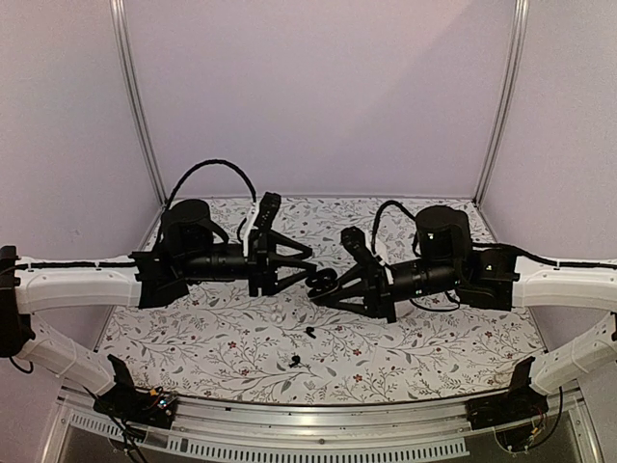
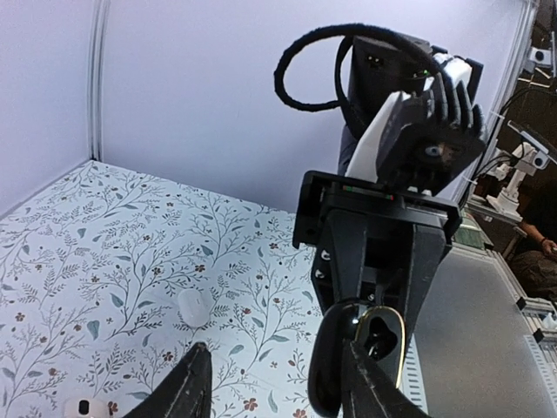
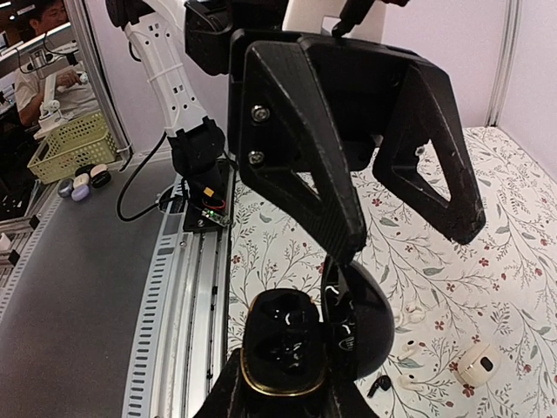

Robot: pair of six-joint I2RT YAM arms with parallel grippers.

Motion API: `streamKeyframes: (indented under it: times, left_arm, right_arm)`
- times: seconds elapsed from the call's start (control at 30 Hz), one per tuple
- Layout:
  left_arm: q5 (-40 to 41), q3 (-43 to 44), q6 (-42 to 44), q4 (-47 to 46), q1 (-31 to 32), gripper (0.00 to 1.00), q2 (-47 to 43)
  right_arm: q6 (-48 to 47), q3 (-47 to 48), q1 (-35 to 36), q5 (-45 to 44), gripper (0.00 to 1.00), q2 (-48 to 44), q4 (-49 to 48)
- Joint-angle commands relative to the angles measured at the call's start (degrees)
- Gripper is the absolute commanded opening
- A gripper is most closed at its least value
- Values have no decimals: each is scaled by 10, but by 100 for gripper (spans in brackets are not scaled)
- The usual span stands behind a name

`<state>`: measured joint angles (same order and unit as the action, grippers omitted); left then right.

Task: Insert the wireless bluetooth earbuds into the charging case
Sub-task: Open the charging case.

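Reaching inward horizontally, right claw (image 1: 321, 286) clamping case (image 3: 280, 350)

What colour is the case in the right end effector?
Black case with a gold rim; right wrist view shows it best.

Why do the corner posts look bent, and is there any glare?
Top view: the wide lens bows the posts; the light is soft and the shadows are faint. Right wrist view: bright glints sit on the glossy black charging case.
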<state>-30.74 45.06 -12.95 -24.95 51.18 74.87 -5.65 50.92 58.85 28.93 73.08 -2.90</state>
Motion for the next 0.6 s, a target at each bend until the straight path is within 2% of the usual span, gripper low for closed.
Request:
streamKeyframes:
  times: [0.0,0.3,0.43,0.57]
  left_arm:
    - [6,12,-3,14,-13,50,-16]
    - [14,-18,-74,28,-46,55,-33]
    - [66,-51,-68,30,-49,61,-88]
    - [133,-82,-78,33,-61,85,-151]
  right_arm:
    - [0,-14,3,-1,0,-20,-13]
    - [45,-73,-18,-13,0,-58,-58]
    - [70,-91,-35,-12,0,-79,-75]
    - [77,-96,-46,-14,0,-91,-75]
